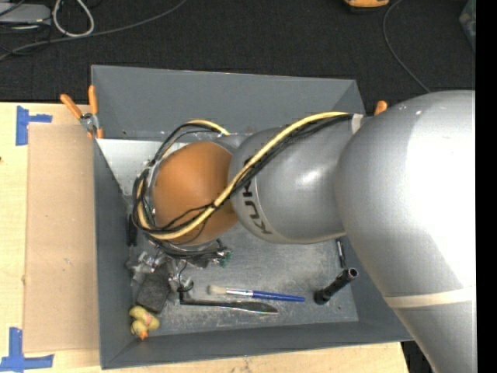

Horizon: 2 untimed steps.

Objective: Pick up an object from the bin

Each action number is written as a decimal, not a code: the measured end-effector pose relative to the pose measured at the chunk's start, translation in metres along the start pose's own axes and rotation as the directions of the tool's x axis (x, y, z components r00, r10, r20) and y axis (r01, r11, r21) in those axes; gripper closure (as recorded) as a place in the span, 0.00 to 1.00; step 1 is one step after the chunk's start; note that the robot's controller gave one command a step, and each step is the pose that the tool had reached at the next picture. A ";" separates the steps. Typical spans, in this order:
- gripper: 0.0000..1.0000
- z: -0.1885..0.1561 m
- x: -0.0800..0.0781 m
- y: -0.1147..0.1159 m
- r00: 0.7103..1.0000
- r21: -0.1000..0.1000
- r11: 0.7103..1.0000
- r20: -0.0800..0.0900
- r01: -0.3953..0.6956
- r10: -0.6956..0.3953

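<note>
The tool (167, 269), its spread impossible to tell, is hovering by a dark block (151, 294) beside a yellow duck (142, 322) in the bin's (233, 103) near-left corner, probably risking clipping the wall or catching both things.

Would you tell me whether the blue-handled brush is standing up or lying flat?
Lying flat: the brush stretches lengthwise along the floor of the bin.

Single cam, mounted high, looking down into the bin (225, 103), tilted a bit off vertical, so the far wall shows a broad inner face. Close in: bin spans most of the frame. Arm (404, 208) enters from the right, nearest the lens, covering the bin's right side. Dark floor (233, 22) beyond the far rim.
</note>
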<state>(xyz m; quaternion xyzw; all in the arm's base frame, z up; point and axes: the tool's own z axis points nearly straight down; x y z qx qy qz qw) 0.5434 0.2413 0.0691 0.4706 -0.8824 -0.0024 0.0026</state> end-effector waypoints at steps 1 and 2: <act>1.00 -0.014 0.001 0.001 1.000 -0.002 1.000 -0.003 -0.002 0.002; 1.00 -0.045 0.001 0.002 1.000 -0.003 1.000 -0.002 -0.004 0.004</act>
